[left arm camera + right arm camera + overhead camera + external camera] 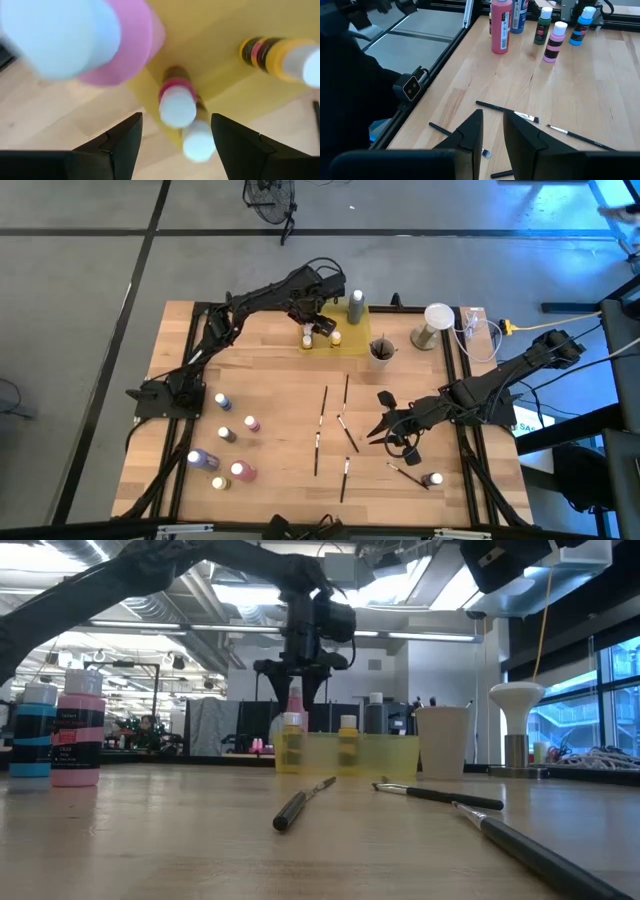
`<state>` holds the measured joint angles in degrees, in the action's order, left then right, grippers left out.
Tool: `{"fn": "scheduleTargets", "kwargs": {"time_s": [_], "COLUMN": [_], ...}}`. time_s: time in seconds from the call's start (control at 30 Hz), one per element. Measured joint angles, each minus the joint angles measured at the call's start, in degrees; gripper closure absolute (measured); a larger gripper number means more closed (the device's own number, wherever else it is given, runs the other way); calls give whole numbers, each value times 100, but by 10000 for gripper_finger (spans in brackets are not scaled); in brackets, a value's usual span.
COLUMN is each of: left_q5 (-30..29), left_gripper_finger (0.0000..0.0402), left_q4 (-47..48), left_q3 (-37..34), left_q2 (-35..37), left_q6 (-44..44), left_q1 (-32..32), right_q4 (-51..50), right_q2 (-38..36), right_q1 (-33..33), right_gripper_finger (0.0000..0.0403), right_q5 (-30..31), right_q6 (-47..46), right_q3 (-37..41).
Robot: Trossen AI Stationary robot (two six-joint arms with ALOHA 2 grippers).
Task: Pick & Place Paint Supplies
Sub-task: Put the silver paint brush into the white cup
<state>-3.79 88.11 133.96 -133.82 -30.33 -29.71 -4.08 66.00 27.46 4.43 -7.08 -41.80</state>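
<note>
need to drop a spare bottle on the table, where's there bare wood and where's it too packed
Bare wood: the near right area between the brushes and the table's right edge is taken by the right gripper. Freer is the strip between the left bottles and the brushes, and the far left corner beside the tray. Crowded: the tray, where the left gripper hangs.

Dark jointed arms; black cables

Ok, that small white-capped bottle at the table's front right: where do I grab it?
Grip the white-capped bottle around its body just under the cap, probably coming straight down with the right gripper, which is nearest. It stands upright and round, so any jaw angle fits. Keep the jaws off the paintbrush lying close beside it.
</note>
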Motion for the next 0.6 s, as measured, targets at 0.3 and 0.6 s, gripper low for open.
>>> {"fn": "scheduleTargets", "kwargs": {"time_s": [0.3, 0.6], "left_q5": [-30, -430], "left_gripper_finger": [169, 171], "left_q4": [195, 193], "left_q3": [47, 47], "left_q2": [544, 1538], "left_q6": [85, 178], "left_q1": [61, 1009], "right_q4": [-26, -128], "right_q2": [0, 0], "right_q1": [1, 1], "right_gripper_finger": [325, 324], "right_q5": [-1, -3], "right_q6": [-4, -130], "right_q3": [0, 0]}}
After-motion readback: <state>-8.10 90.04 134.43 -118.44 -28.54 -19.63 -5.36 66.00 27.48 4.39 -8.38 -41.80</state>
